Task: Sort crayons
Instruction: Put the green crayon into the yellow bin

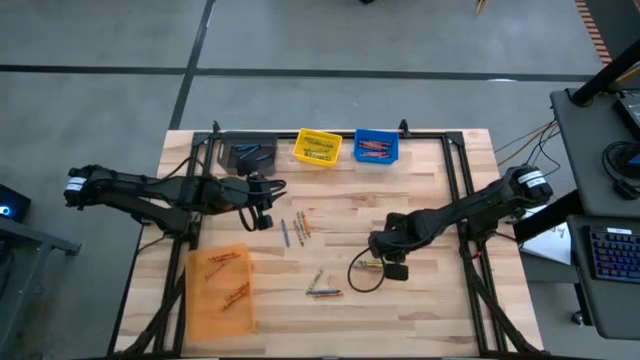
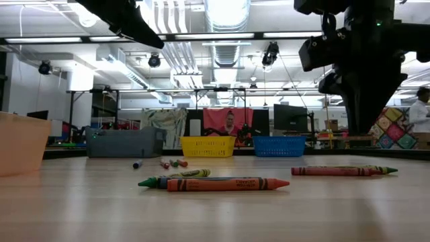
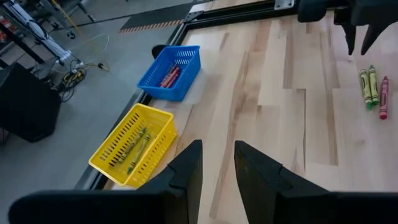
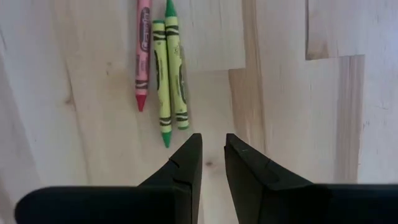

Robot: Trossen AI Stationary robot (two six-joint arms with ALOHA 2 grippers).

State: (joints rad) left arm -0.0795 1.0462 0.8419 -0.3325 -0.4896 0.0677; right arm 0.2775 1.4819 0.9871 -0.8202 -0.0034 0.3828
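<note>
Orange, blue and green crayons (image 2: 176, 177) lie nearest low camera on worktop (image 1: 420, 200). Right end effector (image 4: 212, 157) hovers beside red and two green crayons (image 4: 166, 68), fingers slightly apart, empty. Left end effector (image 3: 217, 163) slightly apart, empty, near yellow bin (image 3: 134, 145) and blue bin (image 3: 170, 71), both holding crayons.

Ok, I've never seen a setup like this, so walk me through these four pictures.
Two dark robot arms work at a wooden table. One picture looks down from above, one looks level across the tabletop, and two come from cameras on the wrists. Loose crayons lie on the wood. At the far edge stand a yellow bin and a blue bin; an orange bin sits nearer. The left tool and the right tool, just above three crayons, hold nothing.
</note>
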